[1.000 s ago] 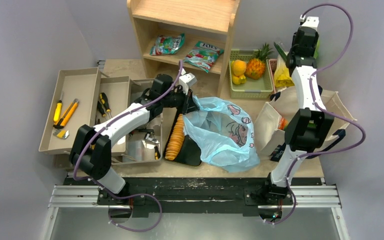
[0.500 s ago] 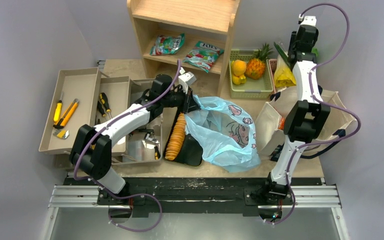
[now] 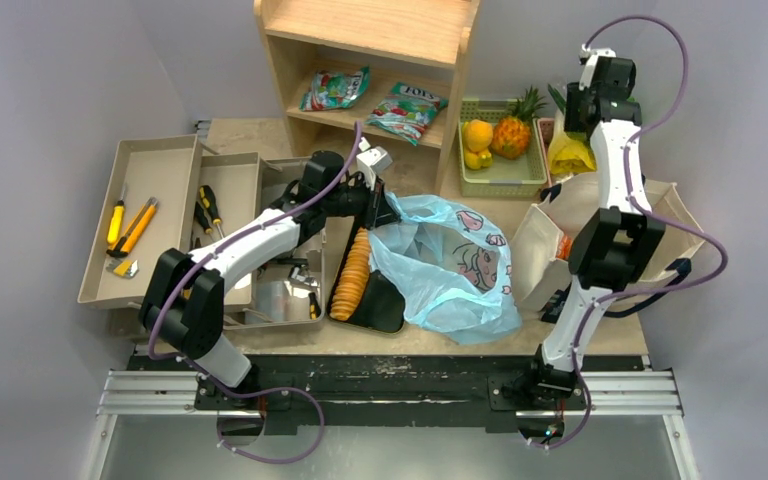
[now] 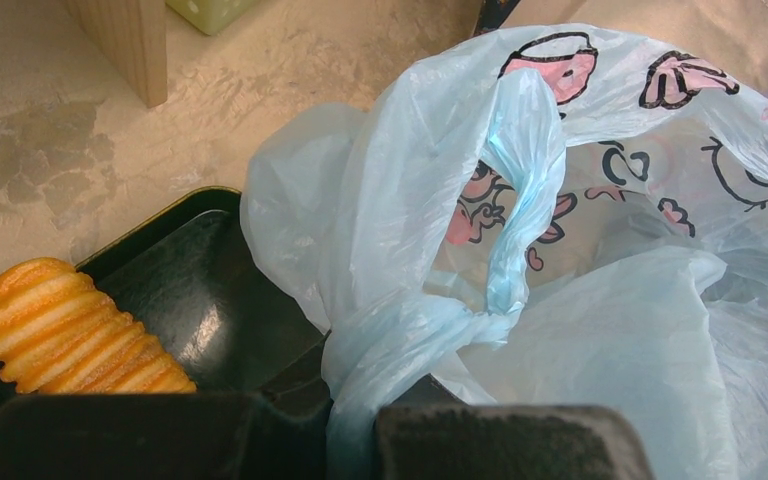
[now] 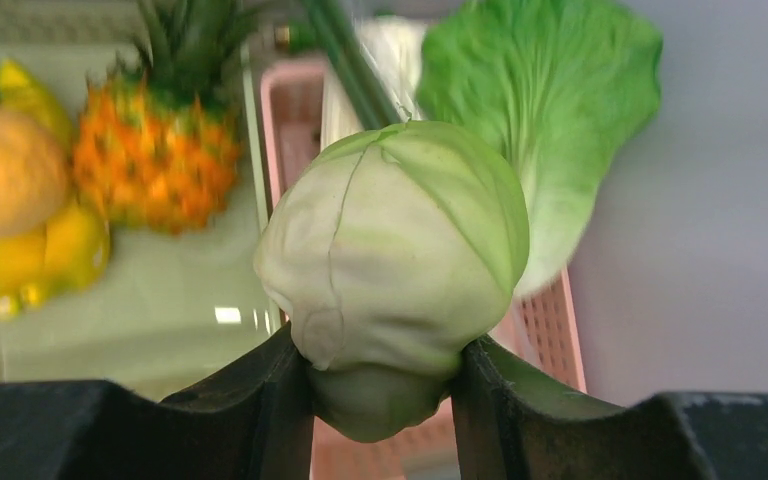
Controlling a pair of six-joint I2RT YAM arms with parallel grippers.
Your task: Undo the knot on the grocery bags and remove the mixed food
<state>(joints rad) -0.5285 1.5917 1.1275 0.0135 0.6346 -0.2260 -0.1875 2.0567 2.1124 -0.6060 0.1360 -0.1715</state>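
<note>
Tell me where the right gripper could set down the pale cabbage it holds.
For the pale cabbage, free: the near half of the green basket, before the orange and pineapple; the bare table between shelf leg and blue bag. Crowded: the pink basket, with yellow produce and a green leaf.

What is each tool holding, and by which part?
Right tool: pale green round cabbage, clamped at its base. Left tool: thin light-blue plastic bag, pinched on gathered plastic near its knot.

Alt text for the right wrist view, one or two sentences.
The right gripper holds a pale green cabbage between its dark fingers. Blurred behind it are a pineapple, a leafy green cabbage and a pink basket.
</note>
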